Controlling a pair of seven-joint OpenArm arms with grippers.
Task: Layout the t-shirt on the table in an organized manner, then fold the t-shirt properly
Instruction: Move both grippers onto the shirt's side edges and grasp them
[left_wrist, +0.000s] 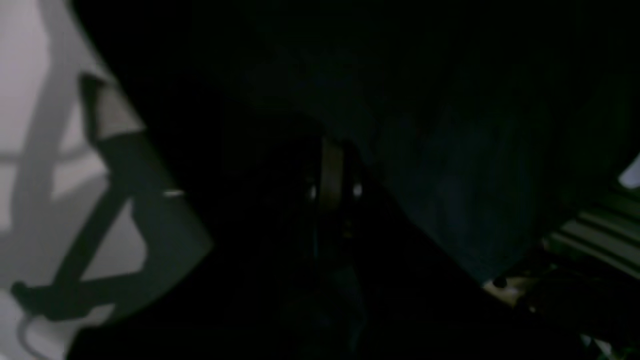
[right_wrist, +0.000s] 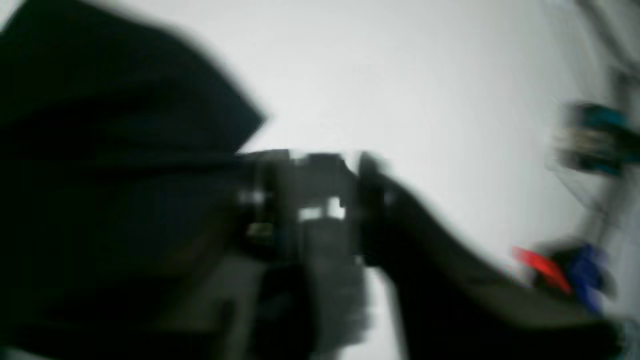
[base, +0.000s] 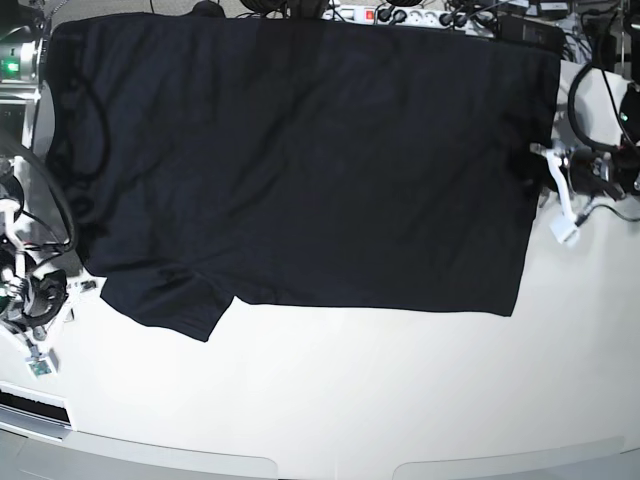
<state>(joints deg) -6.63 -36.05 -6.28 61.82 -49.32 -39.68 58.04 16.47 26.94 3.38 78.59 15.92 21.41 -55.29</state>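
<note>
Black t-shirt (left_wrist: 450, 150) fills the left wrist view, close over the left gripper (left_wrist: 332, 195); jaws fully closed, but too dark to tell whether they pinch cloth. Right wrist view: blurred right gripper (right_wrist: 320, 200) beside cloth, jaw gap unreadable. Base view: shirt spread flat on the white counter (base: 400, 400), one sleeve (base: 170, 300) at lower left. Risk: if cloth is caught, an arm pulling away drags the shirt, wrinkling the layout.

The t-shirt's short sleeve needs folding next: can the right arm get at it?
Probably yes: the short sleeve lies flat on the table, uncovered, on the right gripper's side.
</note>
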